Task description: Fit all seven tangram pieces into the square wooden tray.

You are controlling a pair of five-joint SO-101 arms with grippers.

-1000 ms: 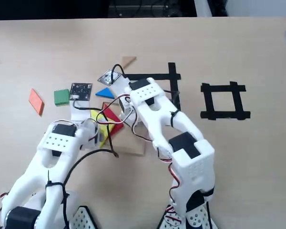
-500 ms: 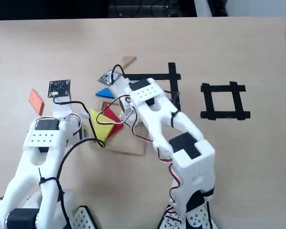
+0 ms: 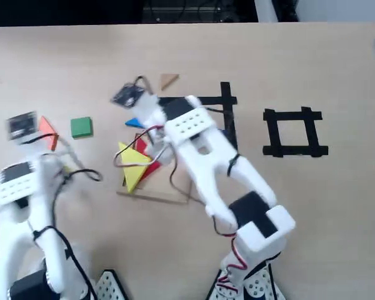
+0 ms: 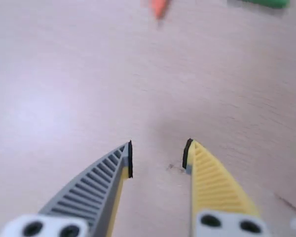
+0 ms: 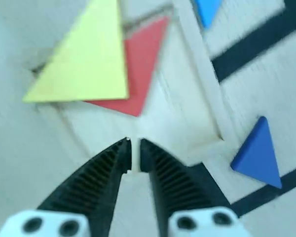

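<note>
Inspecting tray: two pieces in it, five on the table

Tray (image 3: 154, 195): near rim visible in the high view; its far side and 3 o'clock side are hidden under the right arm.

Yellow triangle (image 3: 132, 164) lies in the tray, overlapping the red triangle (image 3: 150, 157). Whether either sits flat cannot be told.

Pale blue triangle (image 3: 134, 122) sits just past the far rim, at 11 o'clock. In the right wrist view it is cut off at the frame edge.

Dark blue triangle (image 5: 256, 153) lies outside the tray corner, between strips of black tape (image 5: 251, 44).

Tan triangle (image 3: 169, 80) lies at 12 o'clock, well apart from the tray. Green square (image 3: 81, 127) and orange piece (image 3: 48, 132) lie at 10 o'clock, the orange piece partly hidden by the left arm's camera board. Both are cut off in the left wrist view.

Right claw (image 5: 133, 143): fingers nearly closed, only a thin slit between the tips, gripping nothing. It hangs over the tray floor beside the red triangle.

Left claw (image 4: 159, 157): fingers spread apart, empty, over bare table.
</note>
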